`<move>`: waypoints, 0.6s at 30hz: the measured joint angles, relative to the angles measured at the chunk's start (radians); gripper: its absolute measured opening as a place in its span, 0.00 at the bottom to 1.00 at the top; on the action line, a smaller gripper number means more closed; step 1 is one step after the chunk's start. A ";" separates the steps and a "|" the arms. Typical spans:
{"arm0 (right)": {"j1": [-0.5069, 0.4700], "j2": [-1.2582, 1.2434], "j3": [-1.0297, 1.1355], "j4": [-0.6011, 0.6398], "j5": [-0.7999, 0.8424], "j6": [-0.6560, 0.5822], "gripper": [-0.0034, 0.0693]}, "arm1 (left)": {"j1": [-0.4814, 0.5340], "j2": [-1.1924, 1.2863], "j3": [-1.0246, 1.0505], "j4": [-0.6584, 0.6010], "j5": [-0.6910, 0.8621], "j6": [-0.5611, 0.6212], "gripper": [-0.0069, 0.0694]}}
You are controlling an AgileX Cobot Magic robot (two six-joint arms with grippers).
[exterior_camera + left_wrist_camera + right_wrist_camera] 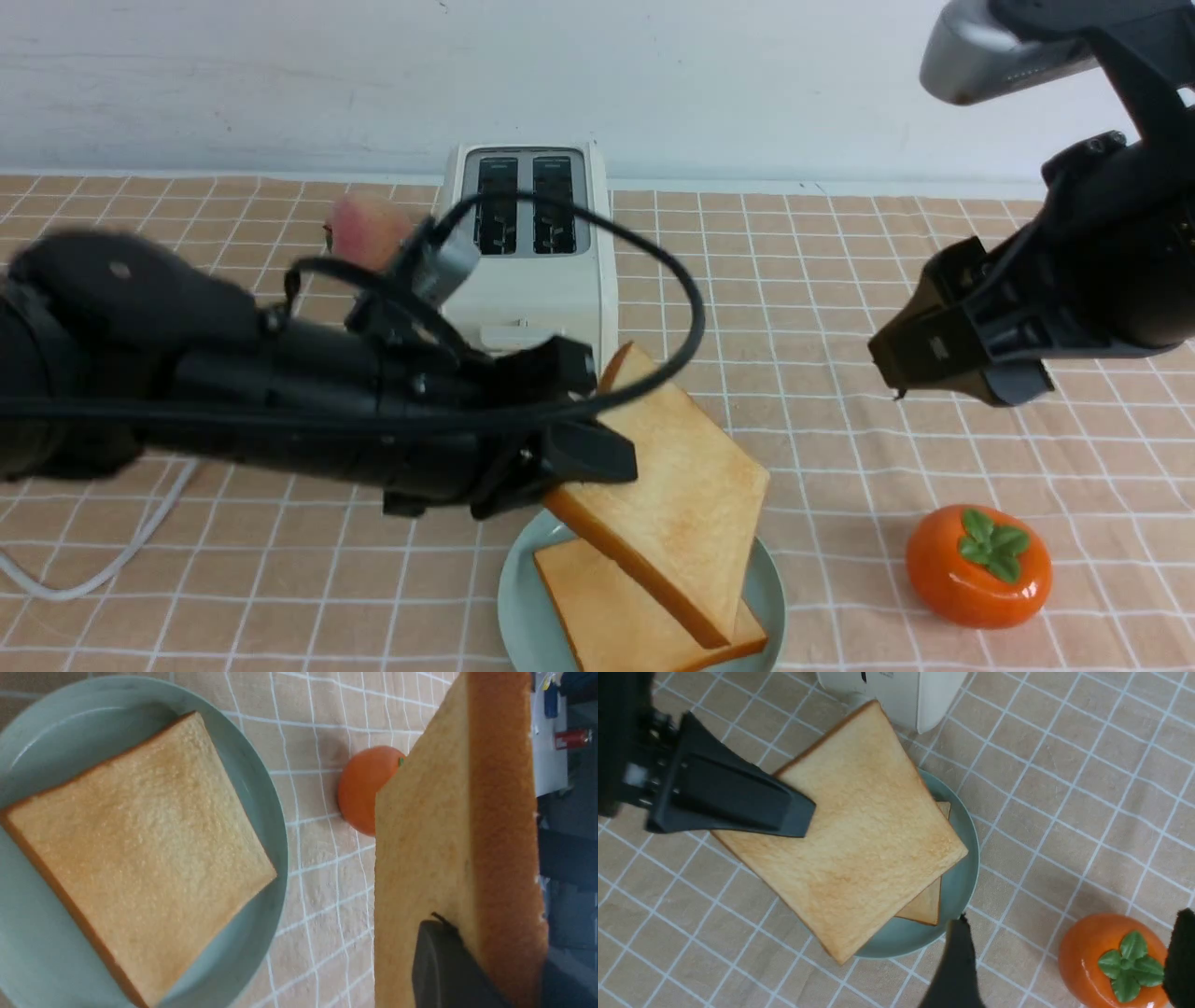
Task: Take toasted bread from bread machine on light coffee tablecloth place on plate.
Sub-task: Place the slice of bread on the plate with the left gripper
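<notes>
Placing step, second slice: left claw [597, 457] clamps toast [686, 485] tilted above plate [516, 597], toaster [527, 289] at plate's 12 o'clock, right claw [962, 364] open; next: lower flat, release.

The plate [523, 597] runs off the front view's bottom edge, the held slice [686, 476] partly hides the lower slice [607, 607], and the left arm [280, 392] is blurred.

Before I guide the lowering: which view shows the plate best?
The left wrist view: its rim shows broadly around the resting slice. The front view cuts its near edge; in the right wrist view, the held slice covers much.
</notes>
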State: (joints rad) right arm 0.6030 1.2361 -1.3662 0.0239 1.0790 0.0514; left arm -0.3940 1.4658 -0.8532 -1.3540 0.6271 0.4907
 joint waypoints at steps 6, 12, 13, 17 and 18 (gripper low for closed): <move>0.000 0.000 0.000 -0.002 -0.015 0.000 0.80 | 0.000 0.119 0.058 -0.200 -0.114 0.233 0.26; 0.000 0.000 0.000 -0.003 -0.015 0.001 0.80 | 0.000 0.153 0.058 -0.196 -0.075 0.254 0.62; 0.001 0.000 0.000 -0.003 -0.015 0.002 0.80 | 0.000 0.150 0.058 -0.174 -0.078 0.263 0.70; 0.001 0.000 0.000 -0.002 -0.015 0.016 0.80 | 0.000 0.117 0.058 0.002 -0.176 0.291 0.93; 0.001 0.000 0.000 -0.001 -0.014 0.016 0.80 | 0.004 0.092 0.058 0.092 -0.213 0.276 0.95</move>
State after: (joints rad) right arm 0.6038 1.2361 -1.3662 0.0232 1.0647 0.0671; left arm -0.3898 1.5581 -0.7947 -1.2615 0.4142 0.7665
